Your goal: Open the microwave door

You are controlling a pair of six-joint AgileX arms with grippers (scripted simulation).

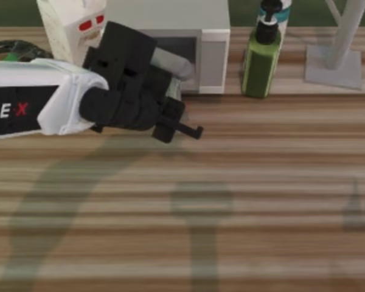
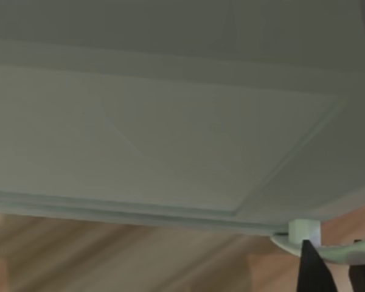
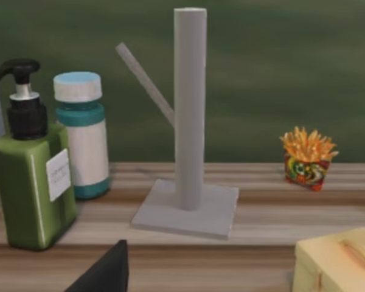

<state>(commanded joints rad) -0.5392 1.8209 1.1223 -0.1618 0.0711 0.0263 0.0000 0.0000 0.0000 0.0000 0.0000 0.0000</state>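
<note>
- Striped wooden table [image 1: 261,182] under a dark green backdrop, seen from above and from both wrists.
- At the far edge, the microwave [image 1: 194,24], light grey, its dark cavity [image 1: 176,52] exposed beside a plain grey control strip.
- Swung outward from the cavity, the microwave door [image 2: 170,140]; filling the left wrist view as a pale framed panel, with its white handle [image 2: 304,231] at one corner.
- Left gripper [image 1: 188,129] just in front of the microwave, black, reaching in from the table's left side; dark fingertips [image 2: 313,271] right at the handle, but grip width impossible to judge.
- Behind the left gripper, a white carton [image 1: 70,24] with red marks, touching or nearly touching the microwave's side; contents hidden.
- Beyond the microwave, toward the table's right, a green pump bottle [image 3: 33,188] with a black dispenser, closed.
- Just behind it, a white and teal bottle [image 3: 85,140] with a pale blue cap.
- Farther right, a grey stand [image 3: 188,121] with an upright post on a square base.
- Near the right gripper, a small colourful carton of fries [image 3: 307,159], full to the top, and a yellow box [image 3: 337,261].
- Right gripper barely visible; only a dark corner shows.
</note>
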